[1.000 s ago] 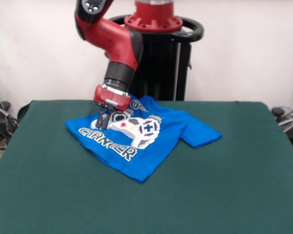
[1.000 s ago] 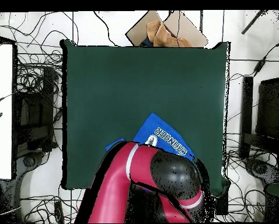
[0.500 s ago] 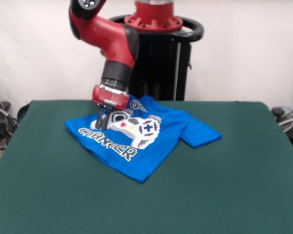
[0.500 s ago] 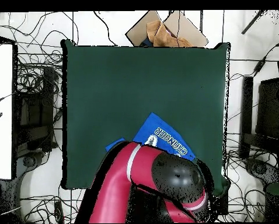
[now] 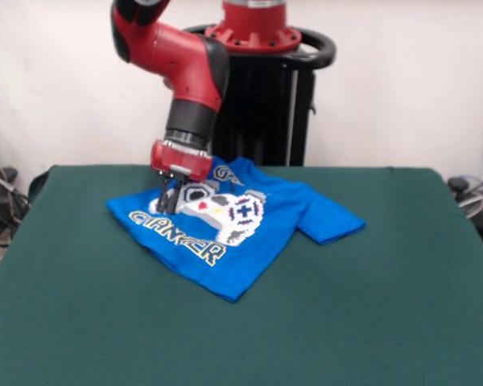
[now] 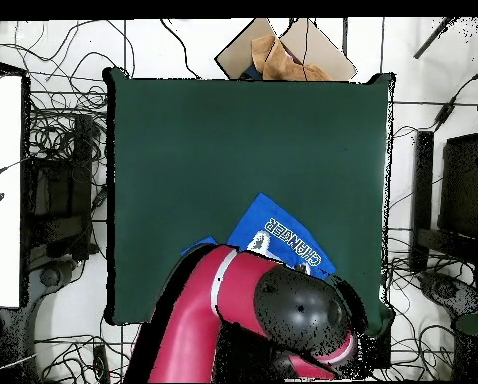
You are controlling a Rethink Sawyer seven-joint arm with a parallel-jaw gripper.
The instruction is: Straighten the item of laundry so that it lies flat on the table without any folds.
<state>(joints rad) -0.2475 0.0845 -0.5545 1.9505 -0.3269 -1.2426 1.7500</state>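
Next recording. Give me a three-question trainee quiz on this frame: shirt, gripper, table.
1. True or false: the blue T-shirt lies with its print facing up.
2. Where is the gripper? A) over the bare table, clear of the shirt B) down at the shirt's printed front C) out of view
3. Fill in: in the front view, one sleeve points toward the picture's ____.

Key: 1 true. 2 B. 3 right.
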